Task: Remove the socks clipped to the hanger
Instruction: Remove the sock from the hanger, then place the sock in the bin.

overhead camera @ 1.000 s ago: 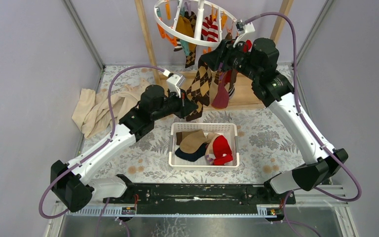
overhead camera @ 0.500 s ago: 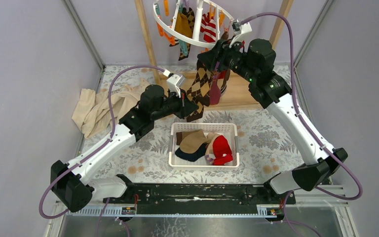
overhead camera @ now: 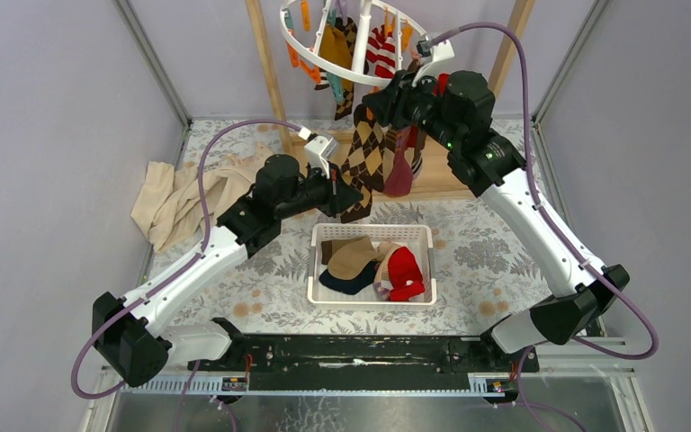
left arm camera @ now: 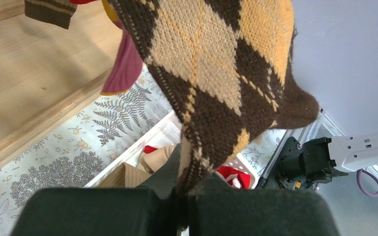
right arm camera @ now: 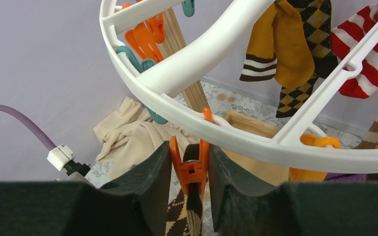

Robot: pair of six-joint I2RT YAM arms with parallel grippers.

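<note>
While clipped overhead — argyle sock near-vertical, toe down, clamped in left pincer — right pincer tight on orange clip.

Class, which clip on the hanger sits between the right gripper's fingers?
The orange clip gripping the brown argyle sock; the other orange and teal clips hang away from the right gripper.

High rear overview; close wrist views; shared argyle sock
</note>
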